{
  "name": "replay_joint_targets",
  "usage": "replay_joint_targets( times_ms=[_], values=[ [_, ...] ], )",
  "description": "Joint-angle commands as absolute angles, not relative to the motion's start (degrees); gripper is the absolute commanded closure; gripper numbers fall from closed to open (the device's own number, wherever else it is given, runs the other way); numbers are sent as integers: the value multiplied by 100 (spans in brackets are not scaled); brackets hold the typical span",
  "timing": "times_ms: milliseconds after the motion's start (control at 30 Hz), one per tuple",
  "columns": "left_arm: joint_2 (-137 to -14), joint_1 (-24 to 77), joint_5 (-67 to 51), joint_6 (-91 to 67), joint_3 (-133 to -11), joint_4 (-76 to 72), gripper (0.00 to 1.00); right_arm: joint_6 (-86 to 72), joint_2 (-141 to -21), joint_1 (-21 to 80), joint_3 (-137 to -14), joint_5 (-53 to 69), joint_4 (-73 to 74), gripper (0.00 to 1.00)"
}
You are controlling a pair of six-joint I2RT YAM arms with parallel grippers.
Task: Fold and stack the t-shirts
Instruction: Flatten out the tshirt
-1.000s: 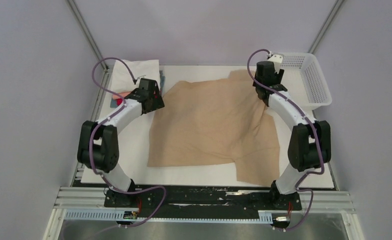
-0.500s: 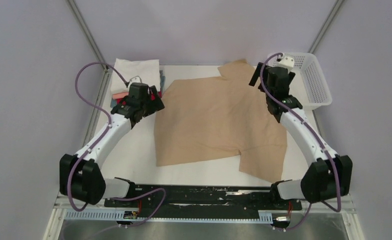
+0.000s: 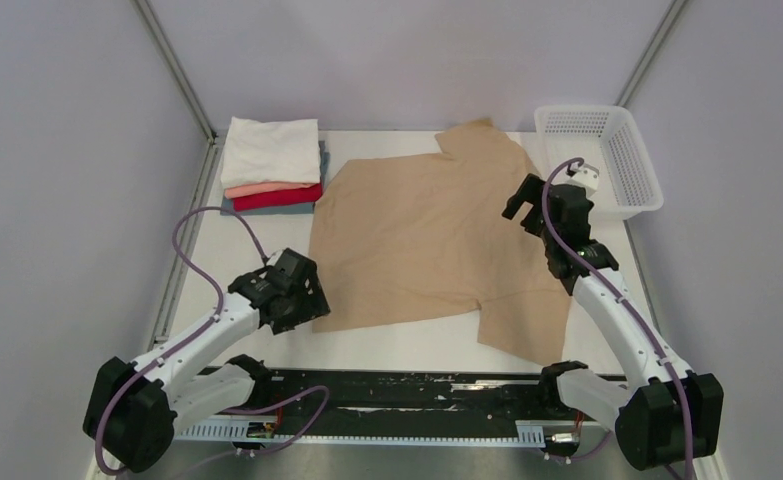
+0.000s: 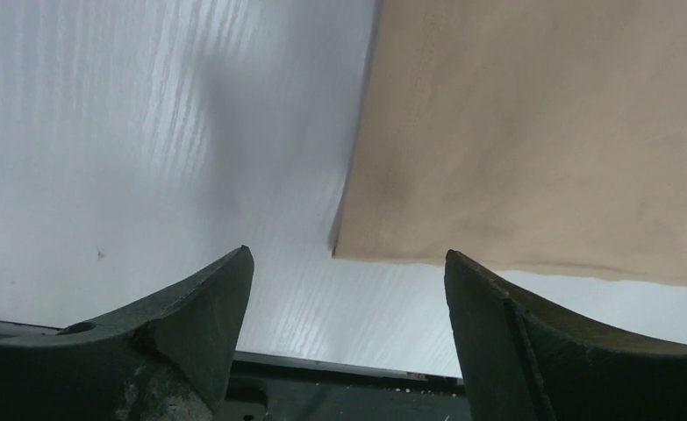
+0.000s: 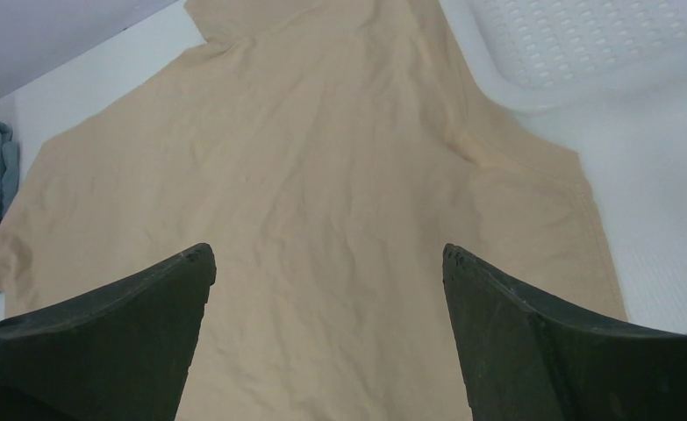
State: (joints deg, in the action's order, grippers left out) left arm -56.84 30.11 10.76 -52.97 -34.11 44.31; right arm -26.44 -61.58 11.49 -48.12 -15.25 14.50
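A tan t-shirt [image 3: 437, 235] lies spread flat on the white table. Its near left corner shows in the left wrist view [image 4: 533, 149]. A stack of folded t-shirts sits at the far left: white [image 3: 270, 152] on top, then pink, red [image 3: 277, 199] and blue-grey. My left gripper [image 3: 302, 305] is open and empty, just above the shirt's near left corner [image 4: 344, 259]. My right gripper [image 3: 527, 205] is open and empty, held above the shirt's right side [image 5: 326, 254].
A white mesh basket [image 3: 607, 160] stands at the far right corner, and also shows in the right wrist view [image 5: 585, 44]. A black rail [image 3: 397, 385] runs along the table's near edge. Metal frame posts rise at the back corners.
The right gripper has opened wider, and both grippers have pulled back toward me. The left one moved from beside the stack to the near left corner. The shirt now lies flatter.
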Motion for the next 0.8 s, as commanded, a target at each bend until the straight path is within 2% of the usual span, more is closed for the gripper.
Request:
replay_joint_targets(
  times_ms=[0,100,200,400,567,633,700,733,767],
  values=[
    [-5797,3100,677,-5757,-3315,4072,18,-2816,-6038,1138,-4780,-1458,1624,0],
    [-5999,3140,604,-5752,-3351,4085,34,-2830,-6115,1136,-4780,-1574,1718,0],
    [-6155,3172,595,-5738,-3301,4080,43,-2851,-6229,1140,-4822,-1561,1799,0],
    [-6740,3188,291,-5688,-3142,3630,54,-2874,-6347,1136,-4867,-1527,1881,0],
    [-7299,3195,384,-5688,-3202,3469,57,-2905,-6295,1135,-4821,-1564,1945,0],
    [-7510,3196,525,-5699,-3264,3456,62,-2917,-6244,1135,-4791,-1566,1986,0],
    [-7683,3193,595,-5700,-3314,3416,75,-2922,-6176,1137,-4764,-1579,2028,0],
    [-7757,3196,637,-5710,-3331,3409,93,-2926,-6137,1135,-4749,-1589,2060,0],
    [-7768,3192,674,-5716,-3355,3390,99,-2949,-6099,1138,-4732,-1605,2123,0]
  ],
)
